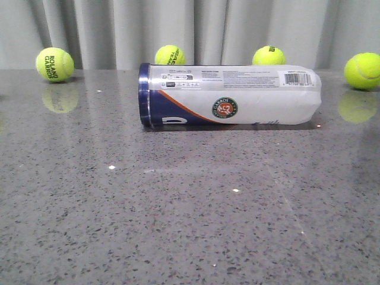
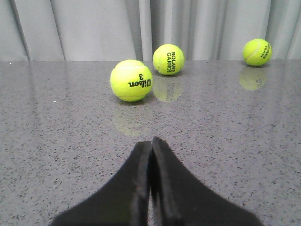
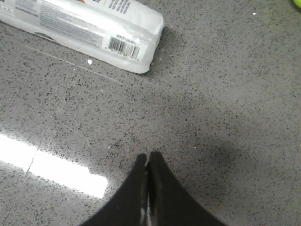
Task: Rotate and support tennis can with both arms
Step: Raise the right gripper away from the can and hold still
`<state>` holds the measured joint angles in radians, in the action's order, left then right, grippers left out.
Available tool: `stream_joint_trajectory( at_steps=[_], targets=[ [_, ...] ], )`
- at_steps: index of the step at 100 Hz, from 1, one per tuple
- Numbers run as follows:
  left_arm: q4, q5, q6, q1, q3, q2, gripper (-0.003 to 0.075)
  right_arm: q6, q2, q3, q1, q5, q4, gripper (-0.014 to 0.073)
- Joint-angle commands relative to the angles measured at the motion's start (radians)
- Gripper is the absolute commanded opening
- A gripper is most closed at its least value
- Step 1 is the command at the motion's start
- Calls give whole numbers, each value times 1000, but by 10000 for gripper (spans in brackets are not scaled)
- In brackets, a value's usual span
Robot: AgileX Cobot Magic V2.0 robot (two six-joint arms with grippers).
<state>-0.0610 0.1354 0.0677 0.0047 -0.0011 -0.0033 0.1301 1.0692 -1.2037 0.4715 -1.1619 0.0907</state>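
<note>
**Can on its side, both grippers pinched together and clear of it**

The tennis can (image 1: 230, 95) lies flat on the grey speckled table (image 1: 178, 225), long axis running left to right in the front view. Navy rim faces the robot's left; the pale closed end faces its right. The round logo faces the camera, barcode on the upper side near the right end. Nothing touches the can.

Surroundings: four tennis balls line the far edge in front of the grey curtain (image 1: 107, 29). One is at far left (image 1: 54, 64), one at far right (image 1: 362, 70), both well apart from the can. Two more (image 1: 170, 55) (image 1: 268, 56) sit behind the can, partly hidden by it.

Left gripper (image 2: 151, 143): fingers pressed together, holding nothing, low over bare table. Three balls ahead of it, the nearest marked with a single dark word.

Right gripper (image 3: 147, 159): fingers likewise together, empty, above bare table. The can's barcode end (image 3: 124, 46) is visible ahead, apart from the fingertips.

Neither arm appears in the front view.
</note>
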Motion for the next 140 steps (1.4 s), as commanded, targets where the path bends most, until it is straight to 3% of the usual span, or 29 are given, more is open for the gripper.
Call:
stream_joint_trajectory(
  at_steps=[1, 38, 80, 113, 140],
  targets=[
    [-3, -77, -10, -2, 46, -34, -20, 28, -92, 36, -7, 98, 17, -68],
    [-3, -77, -10, -2, 46, -34, -20, 32, -466, 350, -7, 321, 12, -68],
    [-5, -77, -10, -2, 46, -34, -20, 32, -831, 604, -7, 453, 10, -68],
    [-5, -79, -10, -2, 46, -34, -20, 32, -893, 766, -7, 632, 10, -68],
    [-12, -172, -10, -2, 46, -34, -20, 32, -893, 768, -7, 633, 10, -68]
  ],
)
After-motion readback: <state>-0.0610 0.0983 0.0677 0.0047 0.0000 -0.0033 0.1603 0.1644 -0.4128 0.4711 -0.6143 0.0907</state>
